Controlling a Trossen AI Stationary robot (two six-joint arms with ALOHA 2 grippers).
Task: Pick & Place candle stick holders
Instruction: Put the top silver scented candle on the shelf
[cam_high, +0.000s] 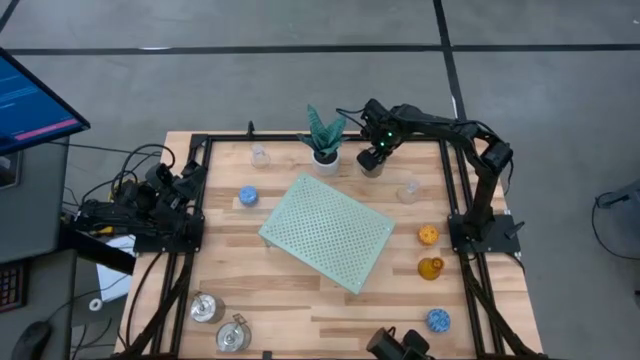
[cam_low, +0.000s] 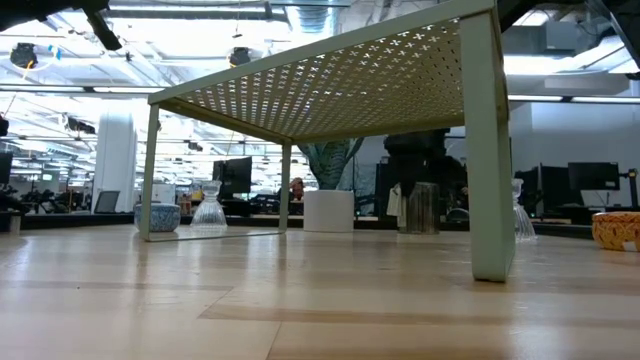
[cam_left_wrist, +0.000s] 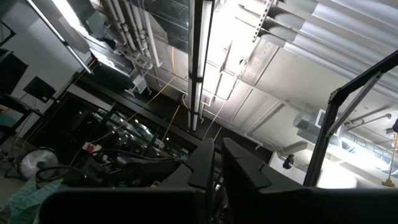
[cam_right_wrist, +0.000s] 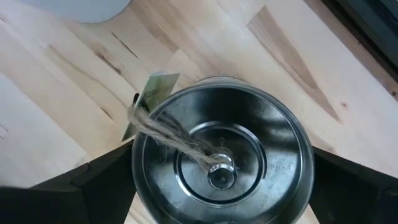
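Upper centre-right of the high view: your right gripper (cam_high: 372, 158) sits directly over a silver metal holder (cam_right_wrist: 222, 152), just right of the potted plant (cam_high: 324, 140) at the table's (cam_high: 300, 310) far edge. In the right wrist view the holder's round mouth fills the frame, a twine-tied paper tag (cam_right_wrist: 149, 99) trailing over its rim, and the two dark fingers (cam_right_wrist: 93, 180) stand one on each side of the cup wall. The jaws straddle it, spread wide; whether the pads press the metal yet you cannot tell.

Key relation: the holder stands upright, its axis pointing straight up into the wrist camera, so you are looking at a top-down grasp with the cup centred between the fingers. Judged from this, closing is the next call; the tag sits near one finger and could get pinched.

Left gripper (cam_left_wrist: 214, 162): parked off the table's left edge in the high view, aimed at the ceiling, fingers close together, holding nothing. The right arm is plainly the nearer one.

Other stock, high view:
- pale green perforated stand (cam_high: 327, 231), centre
- blue holder (cam_high: 248, 196), left of the stand
- clear glass holder (cam_high: 260, 155), upper left
- clear glass holder by the right rail (cam_high: 408, 191)
- orange holder (cam_high: 428, 235) and amber holder (cam_high: 431, 267), right
- second blue holder (cam_high: 438, 320), lower right
- two silver holders (cam_high: 207, 308), lower left
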